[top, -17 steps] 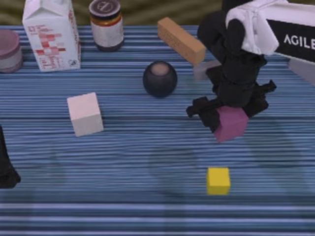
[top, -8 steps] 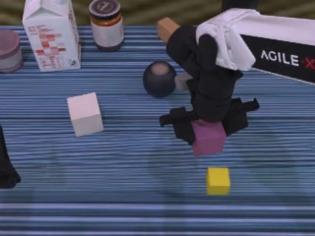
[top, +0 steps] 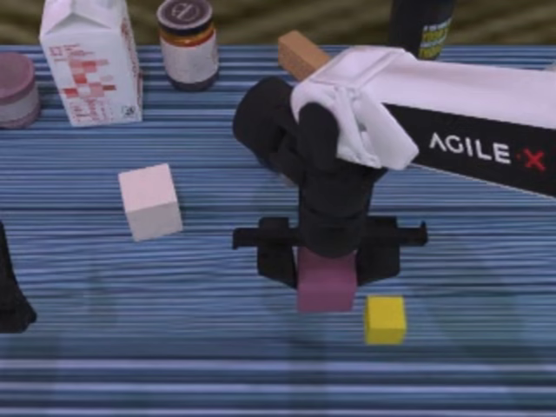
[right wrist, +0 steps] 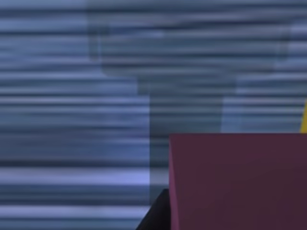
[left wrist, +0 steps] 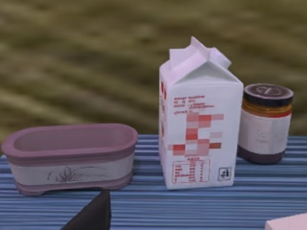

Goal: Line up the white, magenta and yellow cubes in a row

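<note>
My right gripper is shut on the magenta cube, which it holds above the table just left of the small yellow cube. The right wrist view shows the magenta cube large against one dark finger, with a sliver of the yellow cube at the frame's edge. The pale white cube rests alone on the left half of the table. My left gripper stays parked at the left edge, open, with one finger showing in its wrist view.
Along the back stand a pink pot, a milk carton, a jar, a tan block and a dark bottle. My right arm spans the right half of the table.
My right gripper has carried the magenta cube left and toward the front, from the back right to a spot beside the yellow cube. The other cubes and the left arm have not moved.
</note>
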### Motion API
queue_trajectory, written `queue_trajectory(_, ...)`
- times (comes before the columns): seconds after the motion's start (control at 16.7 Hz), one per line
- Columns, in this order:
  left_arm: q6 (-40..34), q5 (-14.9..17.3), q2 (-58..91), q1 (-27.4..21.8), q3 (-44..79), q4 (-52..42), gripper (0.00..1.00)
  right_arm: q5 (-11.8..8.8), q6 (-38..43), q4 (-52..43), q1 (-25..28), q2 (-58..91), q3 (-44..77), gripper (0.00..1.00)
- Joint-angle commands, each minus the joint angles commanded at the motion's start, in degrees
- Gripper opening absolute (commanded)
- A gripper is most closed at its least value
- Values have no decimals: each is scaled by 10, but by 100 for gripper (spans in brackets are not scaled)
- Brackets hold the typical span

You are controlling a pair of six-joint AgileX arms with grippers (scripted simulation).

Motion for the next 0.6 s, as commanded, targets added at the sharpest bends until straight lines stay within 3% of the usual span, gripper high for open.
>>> queue_trajectory(0.36,0,0,0,0,0,0,100,-1,1,10,-2,5,-6,0)
queue_trajectory(0.6,0,0,0,0,0,0,100,-1,1,89,0,30,-54,0)
